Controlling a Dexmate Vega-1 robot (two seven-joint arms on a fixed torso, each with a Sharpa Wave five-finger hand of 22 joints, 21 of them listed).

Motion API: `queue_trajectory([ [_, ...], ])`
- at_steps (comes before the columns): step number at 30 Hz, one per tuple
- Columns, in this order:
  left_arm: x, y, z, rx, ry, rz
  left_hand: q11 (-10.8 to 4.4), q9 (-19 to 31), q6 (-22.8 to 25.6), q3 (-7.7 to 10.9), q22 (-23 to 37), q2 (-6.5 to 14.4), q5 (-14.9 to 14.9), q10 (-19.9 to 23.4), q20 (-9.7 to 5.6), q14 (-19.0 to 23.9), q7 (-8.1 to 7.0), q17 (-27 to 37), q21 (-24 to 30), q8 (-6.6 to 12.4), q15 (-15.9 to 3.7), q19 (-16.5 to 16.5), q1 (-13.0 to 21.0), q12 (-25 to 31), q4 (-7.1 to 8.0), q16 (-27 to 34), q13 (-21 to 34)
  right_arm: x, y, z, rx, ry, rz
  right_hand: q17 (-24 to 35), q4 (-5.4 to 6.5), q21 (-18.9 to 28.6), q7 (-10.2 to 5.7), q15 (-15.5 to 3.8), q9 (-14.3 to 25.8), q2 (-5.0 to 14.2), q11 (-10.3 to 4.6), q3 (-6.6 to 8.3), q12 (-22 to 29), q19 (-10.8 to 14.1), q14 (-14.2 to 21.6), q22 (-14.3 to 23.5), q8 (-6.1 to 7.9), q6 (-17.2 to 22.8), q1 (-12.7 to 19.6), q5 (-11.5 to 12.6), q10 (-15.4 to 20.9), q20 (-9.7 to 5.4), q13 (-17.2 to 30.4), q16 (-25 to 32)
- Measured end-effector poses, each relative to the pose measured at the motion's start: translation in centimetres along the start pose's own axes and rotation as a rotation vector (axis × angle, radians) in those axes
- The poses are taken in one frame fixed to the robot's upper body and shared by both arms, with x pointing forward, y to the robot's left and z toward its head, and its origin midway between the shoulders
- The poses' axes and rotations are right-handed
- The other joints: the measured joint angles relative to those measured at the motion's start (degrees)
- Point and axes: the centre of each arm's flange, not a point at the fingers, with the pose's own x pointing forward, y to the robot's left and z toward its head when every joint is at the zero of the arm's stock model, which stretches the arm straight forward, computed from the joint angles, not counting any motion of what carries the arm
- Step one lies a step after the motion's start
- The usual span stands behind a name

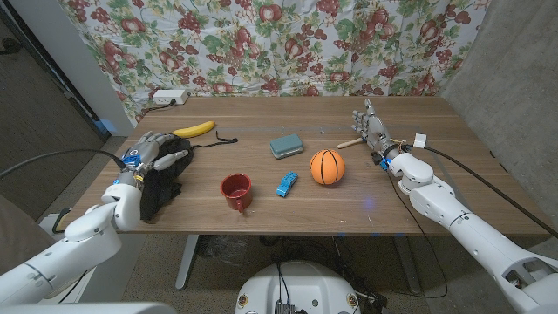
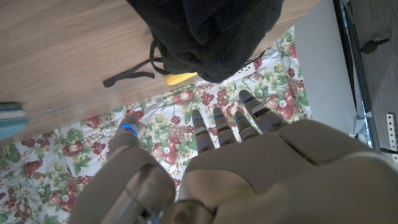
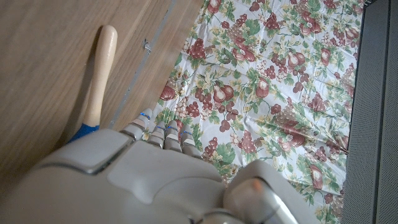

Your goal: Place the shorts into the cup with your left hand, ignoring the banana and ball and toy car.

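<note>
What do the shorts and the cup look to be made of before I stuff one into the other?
The shorts: soft black fabric, matte, bunched in folds with a loose drawstring, under the left hand. The cup: red with a glossy sheen and a handle, probably glazed ceramic, possibly plastic; rigid either way.

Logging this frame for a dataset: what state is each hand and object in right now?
left hand: over the shorts, fingers apart, not gripping.
right hand: holds nothing, fingers straight.
shorts: crumpled on the table, not in the cup.
cup: upright, empty.
banana: lying unpeeled.
</note>
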Motion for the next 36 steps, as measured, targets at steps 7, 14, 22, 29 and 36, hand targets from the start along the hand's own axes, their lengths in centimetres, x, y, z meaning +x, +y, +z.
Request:
queue_trajectory([
  [7, 0.09, -0.29, 0.23, 0.003, 0.004, 0.004, 0.00, 0.00, 0.00, 0.00, 0.00, 0.25, 0.00, 0.00, 0.00, 0.00, 0.00, 0.00, 0.00, 0.00, 0.00, 0.00, 0.25, 0.00, 0.00, 0.00, 0.00, 0.00, 0.01, -0.04, 0.001, 0.002, 0.000, 0.00, 0.00, 0.00, 0.00, 0.00, 0.00, 0.00, 0.00, 0.00, 0.00, 0.00, 0.00, 0.00, 0.00, 0.00, 0.00, 0.00, 0.00, 0.00, 0.00, 0.00],
  [14, 0.13, -0.41, 0.09, 0.006, 0.014, 0.006, 0.00, 0.00, 0.00, 0.00, 0.00, 0.48, 0.00, 0.00, 0.00, 0.00, 0.00, 0.00, 0.00, 0.00, 0.00, 0.00, 0.48, 0.00, 0.00, 0.00, 0.00, -0.02, 0.09, -0.06, 0.003, 0.004, -0.001, 0.00, 0.00, 0.00, 0.00, 0.00, 0.00, 0.00, 0.00, 0.00, 0.00, 0.00, 0.00, 0.00, 0.00, 0.00, 0.00, 0.00, 0.00, 0.00, 0.00, 0.00],
  [22, 0.13, -0.60, -0.21, 0.001, 0.026, -0.001, 0.00, 0.00, 0.01, 0.00, -0.01, 0.71, 0.00, 0.01, 0.00, 0.00, 0.00, 0.00, 0.00, 0.00, 0.00, 0.00, 0.71, 0.00, 0.00, 0.00, 0.00, -0.06, 0.19, -0.04, 0.004, 0.004, 0.000, 0.00, 0.00, 0.00, 0.00, 0.00, 0.00, 0.00, 0.00, 0.00, 0.00, 0.00, 0.00, 0.00, 0.00, 0.00, 0.00, 0.00, 0.00, 0.00, 0.00, 0.00],
  [29, 0.28, -0.63, -0.45, -0.005, 0.037, -0.002, 0.00, 0.00, 0.01, 0.00, -0.01, 0.71, 0.00, 0.01, 0.00, 0.00, 0.00, 0.00, 0.00, 0.00, 0.00, 0.00, 0.71, 0.00, 0.00, 0.00, 0.00, -0.05, 0.26, -0.06, 0.004, 0.004, 0.001, 0.00, 0.00, 0.00, 0.00, 0.00, 0.00, 0.00, 0.00, 0.00, 0.00, 0.00, 0.00, 0.00, 0.00, 0.00, 0.00, 0.00, 0.00, 0.00, 0.00, 0.00],
  [36, 0.44, -0.75, -0.58, -0.010, 0.044, -0.005, 0.00, -0.01, 0.01, 0.00, -0.01, 0.71, 0.00, 0.01, 0.00, 0.00, 0.00, 0.00, 0.00, 0.00, 0.00, 0.00, 0.71, 0.01, 0.00, 0.00, 0.00, 0.03, 0.29, 0.02, 0.004, 0.003, 0.004, 0.00, 0.00, 0.00, 0.00, 0.00, 0.00, 0.00, 0.00, 0.00, 0.00, 0.00, 0.00, 0.00, 0.00, 0.00, 0.00, 0.00, 0.00, 0.00, 0.00, 0.00],
])
